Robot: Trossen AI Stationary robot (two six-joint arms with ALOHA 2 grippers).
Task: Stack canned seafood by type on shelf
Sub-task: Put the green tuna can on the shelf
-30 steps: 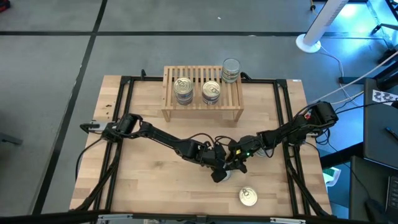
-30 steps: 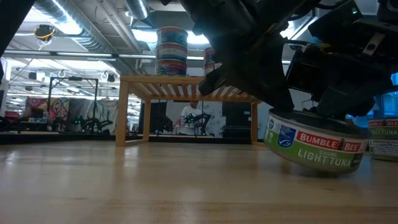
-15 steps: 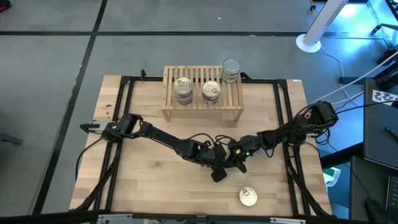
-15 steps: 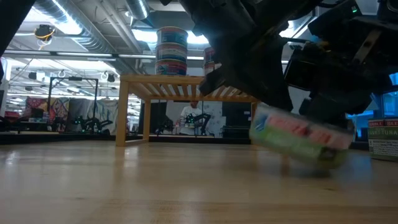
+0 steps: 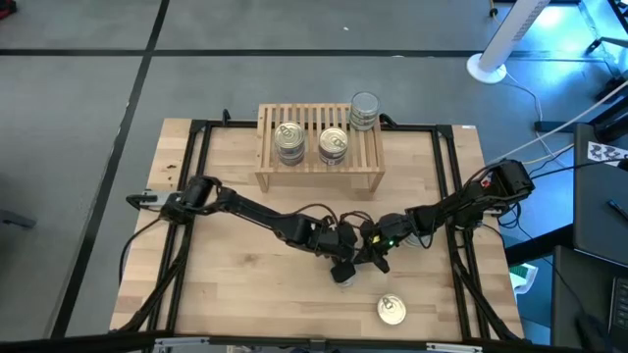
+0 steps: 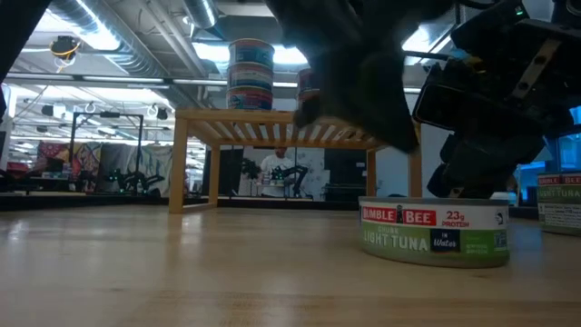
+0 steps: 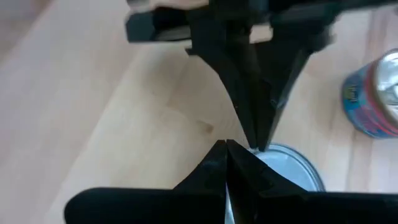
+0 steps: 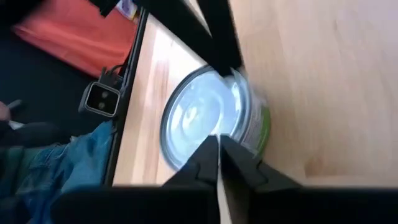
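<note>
Bumble Bee light tuna can [image 6: 434, 232] flat on counter [image 5: 245, 294], well short of shelf [image 5: 320, 147]. Both end effectors, left [image 5: 343, 272] and right [image 5: 365, 260], clenched empty above it. Better reopened wide, lowered squarely astride rim.

Upright tuna tin [image 6: 434, 233] before stacked shelf [image 5: 320, 147]
</note>
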